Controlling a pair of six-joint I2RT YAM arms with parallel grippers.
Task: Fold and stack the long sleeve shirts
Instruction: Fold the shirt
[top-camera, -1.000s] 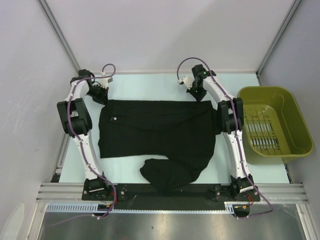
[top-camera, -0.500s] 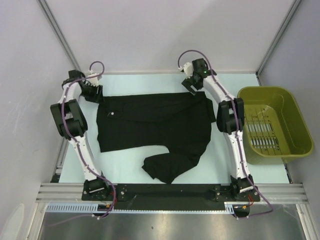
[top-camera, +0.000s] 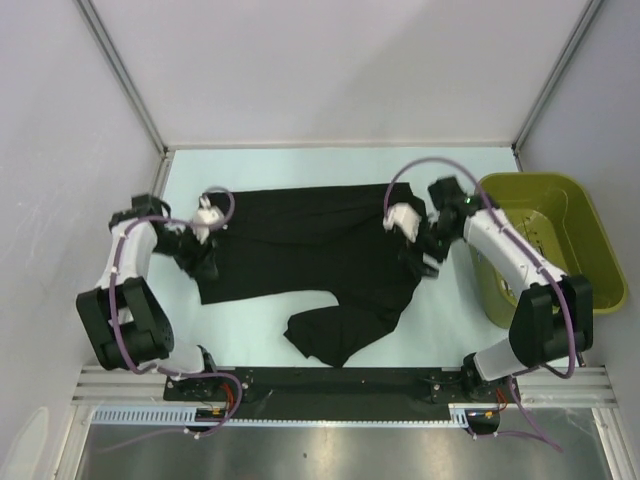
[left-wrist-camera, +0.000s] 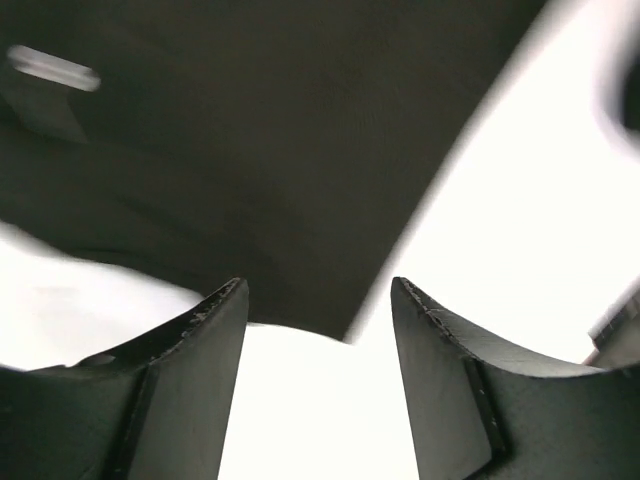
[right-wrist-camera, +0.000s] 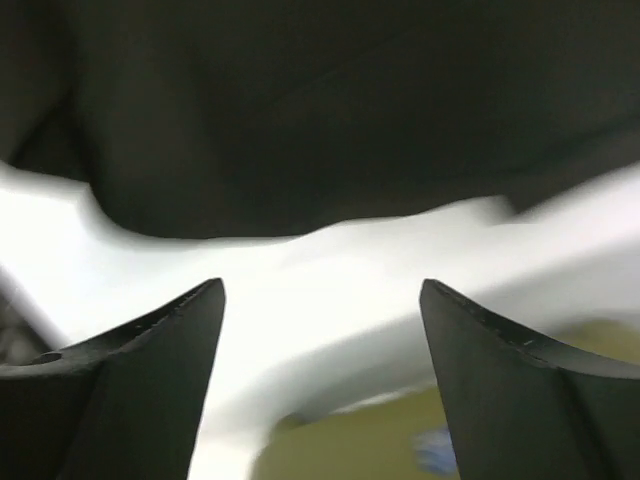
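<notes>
Item: one black long sleeve shirt (top-camera: 310, 245), spread flat mid-table, with a bunched sleeve (top-camera: 335, 335) hanging off its near edge.
Left gripper (top-camera: 203, 258): at the shirt's left edge, fingers spread, nothing between them.
Right gripper (top-camera: 425, 255): at the shirt's right edge, fingers spread, nothing held.
Top view only: the shirt's whole outline and both arms. Top and right wrist views: an olive-green basket (top-camera: 598, 262) well to the shirt's right.
Left wrist view only: a shirt corner ending just ahead of the fingertips, and a blurred pale label (left-wrist-camera: 52, 68) on the fabric.
Right wrist view: a wavy shirt hem just ahead of the fingertips, and a blurred olive patch nearer the camera.
Edges: far hem roughly straight, near hem irregular.
Open room: pale tabletop (top-camera: 300, 165) shows beyond the shirt's far edge and on either side of the sleeve.
</notes>
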